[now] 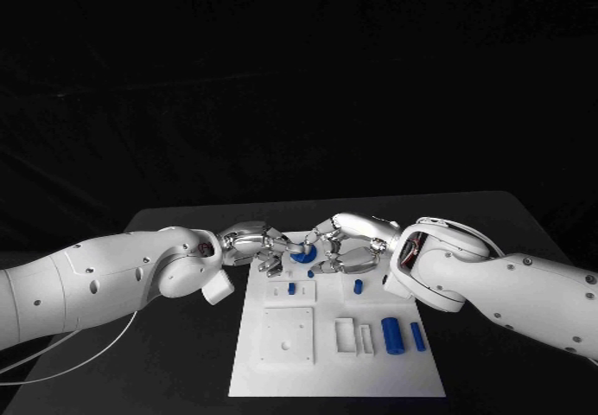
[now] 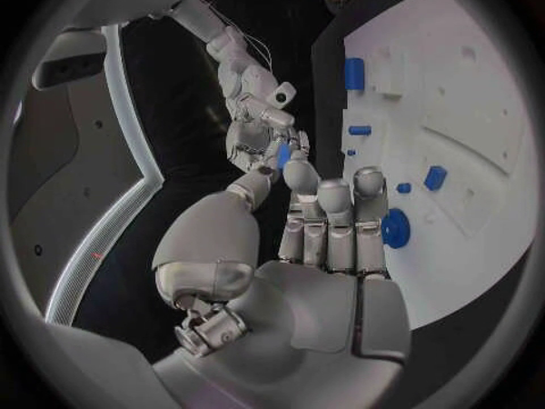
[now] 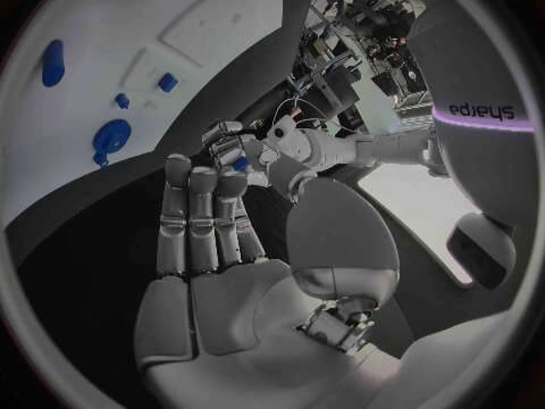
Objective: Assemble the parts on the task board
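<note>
At the far end of the task board (image 1: 336, 372), left hand (image 1: 253, 242) and right hand (image 1: 352, 242) fingertip to fingertip, fingers of each bent and close together. Between the tips, a small blue piece (image 2: 282, 154), touching both; cannot tell which hand grips it. Just beside, flat on the board, a round blue part (image 1: 301, 257). Nearer, well apart, a blue cylinder (image 1: 391, 335).

Small blue part (image 3: 240, 164) between fingertips too small to identify, hands' contact unclear
</note>
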You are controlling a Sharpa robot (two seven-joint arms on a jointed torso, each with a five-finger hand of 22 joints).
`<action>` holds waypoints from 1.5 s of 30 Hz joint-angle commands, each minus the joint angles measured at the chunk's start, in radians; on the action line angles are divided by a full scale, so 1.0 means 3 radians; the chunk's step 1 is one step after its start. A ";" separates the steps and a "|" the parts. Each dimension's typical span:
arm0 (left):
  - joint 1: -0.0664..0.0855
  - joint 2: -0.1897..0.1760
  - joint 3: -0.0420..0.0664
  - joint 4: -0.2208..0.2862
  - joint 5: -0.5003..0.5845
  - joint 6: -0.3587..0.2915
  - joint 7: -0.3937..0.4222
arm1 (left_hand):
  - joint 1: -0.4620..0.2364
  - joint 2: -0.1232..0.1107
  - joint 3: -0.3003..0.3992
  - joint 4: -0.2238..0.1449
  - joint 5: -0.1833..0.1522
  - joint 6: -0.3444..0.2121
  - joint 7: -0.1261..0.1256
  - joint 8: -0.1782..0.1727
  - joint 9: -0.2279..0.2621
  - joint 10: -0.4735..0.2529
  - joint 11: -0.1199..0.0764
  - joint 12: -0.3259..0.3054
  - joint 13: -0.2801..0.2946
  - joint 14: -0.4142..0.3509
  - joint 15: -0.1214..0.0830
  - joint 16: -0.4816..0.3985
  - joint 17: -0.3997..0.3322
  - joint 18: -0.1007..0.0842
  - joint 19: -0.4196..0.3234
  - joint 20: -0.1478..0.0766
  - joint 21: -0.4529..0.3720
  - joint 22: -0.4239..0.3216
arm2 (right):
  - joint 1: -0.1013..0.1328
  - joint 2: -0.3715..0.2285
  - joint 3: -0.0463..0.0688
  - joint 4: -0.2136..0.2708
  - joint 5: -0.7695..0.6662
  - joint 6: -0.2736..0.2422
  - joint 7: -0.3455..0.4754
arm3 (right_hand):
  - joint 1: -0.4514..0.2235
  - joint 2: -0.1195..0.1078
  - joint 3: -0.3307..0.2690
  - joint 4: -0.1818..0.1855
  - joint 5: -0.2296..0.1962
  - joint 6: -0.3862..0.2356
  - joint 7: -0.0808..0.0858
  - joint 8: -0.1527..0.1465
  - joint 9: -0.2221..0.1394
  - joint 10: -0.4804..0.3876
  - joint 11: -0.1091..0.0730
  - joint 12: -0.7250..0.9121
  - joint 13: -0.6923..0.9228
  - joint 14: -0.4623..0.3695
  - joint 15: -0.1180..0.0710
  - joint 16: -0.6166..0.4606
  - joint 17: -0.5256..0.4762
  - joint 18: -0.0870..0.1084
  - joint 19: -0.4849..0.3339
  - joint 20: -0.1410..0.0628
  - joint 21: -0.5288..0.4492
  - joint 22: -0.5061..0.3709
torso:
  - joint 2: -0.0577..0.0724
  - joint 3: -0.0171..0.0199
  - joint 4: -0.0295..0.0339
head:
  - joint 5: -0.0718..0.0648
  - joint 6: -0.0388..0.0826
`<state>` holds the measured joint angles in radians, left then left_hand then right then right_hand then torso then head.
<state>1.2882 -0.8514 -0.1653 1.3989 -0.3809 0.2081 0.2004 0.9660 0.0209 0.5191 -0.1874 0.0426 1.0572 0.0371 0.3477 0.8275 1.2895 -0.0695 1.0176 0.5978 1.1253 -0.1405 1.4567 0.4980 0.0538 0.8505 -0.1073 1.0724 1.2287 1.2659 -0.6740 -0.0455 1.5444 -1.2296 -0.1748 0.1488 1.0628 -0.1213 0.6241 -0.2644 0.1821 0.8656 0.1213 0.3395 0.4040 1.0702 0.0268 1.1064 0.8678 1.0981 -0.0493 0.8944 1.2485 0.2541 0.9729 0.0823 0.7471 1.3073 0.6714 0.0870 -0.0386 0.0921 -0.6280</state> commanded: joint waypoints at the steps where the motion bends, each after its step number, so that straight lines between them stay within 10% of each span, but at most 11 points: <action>1: 0.0007 0.0004 0.0006 0.0012 -0.0016 -0.0064 -0.0002 | 0.0079 0.0047 0.0132 -0.0131 0.0023 0.0022 -0.0004 0.0005 0.0008 0.0010 -0.0019 0.0018 0.0000 -0.0083 -0.0126 0.0016 0.0002 -0.0062 -0.0006 -0.0468 0.0000 0.0005 | -0.0006 -0.0005 -0.0002 -0.0025 -0.0019 -0.0103 -0.0034 | -0.0090 -0.0036 -0.0083 0.0006 0.0062 0.0189 0.0052 -0.0025 -0.0005 -0.0043 -0.0003 -0.0005 -0.0011 -0.0027 0.0008 0.0001 -0.0011 0.0026 -0.0032 0.0002 0.0020 0.0051 | 0.0000 -0.0001 -0.0002 | 0.0004 -0.0002; 11: 0.0007 -0.0028 0.0006 0.0105 -0.0439 -0.0751 -0.0287 | 0.0111 0.0030 0.0144 -0.0138 0.0030 0.0061 -0.0015 0.0011 0.0031 0.0031 -0.0030 0.0019 -0.0009 -0.0065 -0.0136 0.0020 -0.0003 -0.0061 0.0015 -0.0474 0.0003 0.0005 | -0.0005 -0.0060 0.0005 -0.0210 -0.0002 -0.0204 -0.0042 | -0.0109 -0.0052 -0.0142 0.0005 0.0100 0.0171 0.0058 -0.0038 -0.0006 -0.0044 0.0002 -0.0021 -0.0025 -0.0030 0.0009 -0.0012 -0.0030 0.0026 -0.0039 -0.0001 0.0018 0.0040 | 0.0000 -0.0002 -0.0001 | 0.0007 -0.0006; 26: 0.0006 -0.0122 -0.0013 0.0412 -0.1810 -0.1888 -0.1157 | 0.0163 -0.0089 0.0206 -0.0123 0.0302 0.0210 -0.0083 0.0019 0.0126 0.0204 -0.0099 -0.0038 -0.0091 0.0121 -0.0203 -0.0014 -0.0059 -0.0039 0.0174 -0.0517 0.0017 -0.0010 | 0.0005 -0.0121 0.0121 -0.0694 0.0104 -0.0333 -0.0004 | -0.0116 -0.0095 -0.0180 0.0038 0.0208 0.0174 0.0057 -0.0042 -0.0001 -0.0037 0.0001 -0.0045 -0.0048 -0.0026 0.0010 -0.0034 -0.0067 0.0026 -0.0040 -0.0001 0.0012 0.0019 | -0.0008 0.0000 0.0000 | 0.0035 -0.0032; 33: 0.0007 -0.0200 -0.0110 0.0583 -0.2110 -0.2025 -0.1642 | 0.0166 -0.0146 0.0222 -0.0109 0.0422 0.0279 -0.0105 0.0004 0.0147 0.0296 -0.0121 -0.0087 -0.0130 0.0205 -0.0222 -0.0049 -0.0082 -0.0029 0.0241 -0.0532 0.0016 -0.0022 | 0.0053 -0.0129 0.0182 -0.0931 0.0201 -0.0402 0.0032 | -0.0112 -0.0119 -0.0188 0.0047 0.0232 0.0170 0.0059 -0.0047 0.0000 -0.0046 0.0002 -0.0065 -0.0062 -0.0038 0.0014 -0.0052 -0.0085 0.0026 -0.0055 0.0002 0.0000 0.0009 | -0.0009 0.0000 -0.0002 | 0.0064 -0.0052; 39: 0.0007 -0.0243 -0.0175 0.0683 -0.2276 -0.2074 -0.1944 | 0.0157 -0.0199 0.0235 -0.0080 0.0580 0.0333 -0.0117 -0.0013 0.0153 0.0341 -0.0133 -0.0118 -0.0148 0.0256 -0.0230 -0.0072 -0.0090 -0.0024 0.0280 -0.0539 0.0013 -0.0029 | 0.0115 -0.0069 0.0197 -0.1224 0.0430 -0.0467 0.0090 | -0.0095 -0.0151 -0.0150 0.0077 0.0247 0.0089 0.0100 -0.0092 -0.0008 -0.0186 0.0039 -0.0359 -0.0263 -0.0221 0.0113 -0.0308 -0.0295 0.0004 -0.0295 0.0093 -0.0207 -0.0098 | -0.0010 0.0001 0.0001 | 0.0085 -0.0078; 45: 0.0000 -0.0242 -0.0196 0.0742 -0.2372 -0.2141 -0.2058 | 0.0153 -0.0216 0.0235 -0.0076 0.0652 0.0364 -0.0124 -0.0021 0.0155 0.0354 -0.0139 -0.0123 -0.0149 0.0277 -0.0234 -0.0078 -0.0091 -0.0021 0.0298 -0.0543 0.0016 -0.0028 | 0.0159 0.0021 0.0228 -0.1535 0.0688 -0.0548 0.0144 | -0.0059 -0.0203 -0.0102 0.0102 0.0252 -0.0011 0.0177 -0.0110 0.0004 -0.0395 0.0142 -0.1063 -0.0873 -0.0579 0.0366 -0.0807 -0.0899 -0.0067 -0.0749 0.0271 -0.0692 -0.0354 | -0.0011 0.0000 0.0010 | 0.0105 -0.0112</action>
<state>1.2886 -0.9260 -0.2239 1.6155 -1.0397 -0.3928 -0.3608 1.0078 -0.0352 0.5399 -0.1666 0.2332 1.1465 0.0125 0.3460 0.8647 1.3541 -0.0741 0.9852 0.5539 1.1318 -0.1381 1.4393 0.4719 0.0538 0.9341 -0.1313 1.0724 1.2209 1.3104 -0.6747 0.0210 1.0989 -1.0957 -0.3118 0.1624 1.0432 -0.1771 0.5911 -0.2331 0.2521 0.8657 0.1657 0.3096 0.4032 0.9581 0.0672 0.8073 0.6266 0.9331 0.0547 0.6640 0.9995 0.2541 0.7591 0.1594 0.5528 1.2086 0.6681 0.0873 -0.0377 0.1205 -0.6568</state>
